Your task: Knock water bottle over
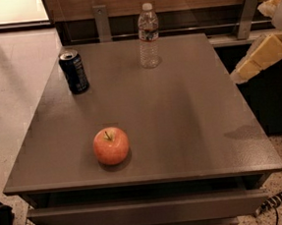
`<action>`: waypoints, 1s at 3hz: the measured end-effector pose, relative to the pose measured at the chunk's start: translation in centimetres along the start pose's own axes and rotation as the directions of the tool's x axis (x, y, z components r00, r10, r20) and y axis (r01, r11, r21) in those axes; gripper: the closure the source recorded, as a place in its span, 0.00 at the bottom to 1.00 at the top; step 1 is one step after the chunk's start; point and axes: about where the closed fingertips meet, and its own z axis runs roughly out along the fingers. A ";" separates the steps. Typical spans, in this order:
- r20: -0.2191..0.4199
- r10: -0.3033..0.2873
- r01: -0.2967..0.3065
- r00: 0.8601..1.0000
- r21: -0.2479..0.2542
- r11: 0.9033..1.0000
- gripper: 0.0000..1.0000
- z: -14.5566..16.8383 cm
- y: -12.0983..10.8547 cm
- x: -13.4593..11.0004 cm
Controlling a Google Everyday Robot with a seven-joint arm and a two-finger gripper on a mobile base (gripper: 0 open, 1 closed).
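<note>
Water bottle (148, 36) upright at far edge of table (182, 130), cap on. 0 contact, knock not yet done. Gripper (240, 73) off table's right side, well apart from bottle; open. Left: reach in, push bottle over.

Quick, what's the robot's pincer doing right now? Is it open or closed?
Pincer: open. It is beside the right edge of the table, apart from the upright water bottle.
</note>
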 end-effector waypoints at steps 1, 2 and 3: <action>0.193 0.072 -0.079 0.979 0.031 0.996 0.00 2.5 -2.2 -1.7; 0.368 0.122 -0.141 0.922 0.025 0.990 0.00 4.7 -3.8 -4.6; 0.479 0.148 -0.164 0.865 -0.009 0.986 0.00 6.8 -4.2 -7.1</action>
